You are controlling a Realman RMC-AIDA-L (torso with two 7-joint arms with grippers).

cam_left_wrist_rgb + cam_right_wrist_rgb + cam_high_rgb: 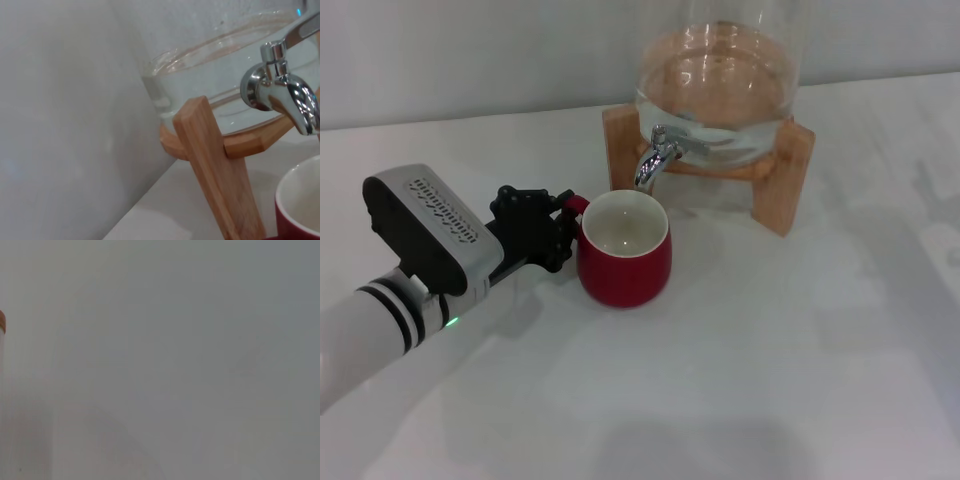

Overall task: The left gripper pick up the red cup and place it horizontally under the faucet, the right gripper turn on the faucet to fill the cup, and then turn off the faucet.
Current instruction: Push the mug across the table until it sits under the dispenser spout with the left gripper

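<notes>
The red cup (625, 262) stands upright on the white table, its white inside empty, right below the spout of the chrome faucet (658, 155). My left gripper (566, 222) is at the cup's left side, its black fingers closed around the small red handle. In the left wrist view the faucet (281, 91) is close by, above the cup's rim (300, 200). The faucet's lever points to the right. The right gripper is out of view.
The glass dispenser (720, 70) holds water and rests on a wooden stand (786, 175) at the back of the table (770, 380). One stand leg (215, 165) is near the cup. A grey wall fills the right wrist view.
</notes>
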